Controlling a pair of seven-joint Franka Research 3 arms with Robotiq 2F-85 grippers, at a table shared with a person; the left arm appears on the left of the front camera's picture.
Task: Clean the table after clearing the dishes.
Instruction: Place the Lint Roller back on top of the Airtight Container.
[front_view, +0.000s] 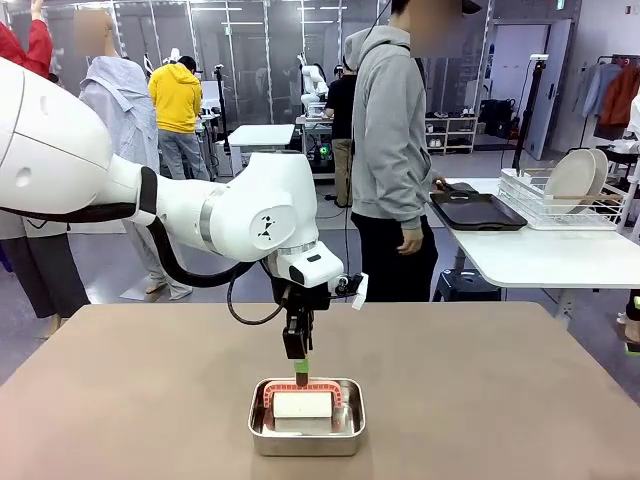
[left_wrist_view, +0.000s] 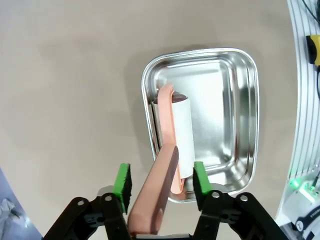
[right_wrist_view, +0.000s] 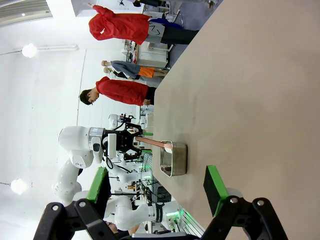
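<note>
A shiny steel pan (front_view: 307, 432) holds a lint roller (front_view: 303, 403) with a white roll and salmon-pink handle. Beyond, a person in a grey hoodie (front_view: 388, 130) stands beside a white side table (front_view: 545, 255) carrying dark trays (front_view: 478, 211) and a dish rack (front_view: 560, 200) of plates.

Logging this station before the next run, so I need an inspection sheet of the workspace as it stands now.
Surface: brown table, bare apart from one pan.
Job's things: steel pan holding a lint roller, its pink handle sticking up.
Clutter: plates in a rack and dark tray, both on the white side table.
Grippers: left gripper open astride the handle; right gripper open, holding nothing.
Cables: black cable looping under the left arm.
Surroundings: person at the far side; others beyond.
</note>
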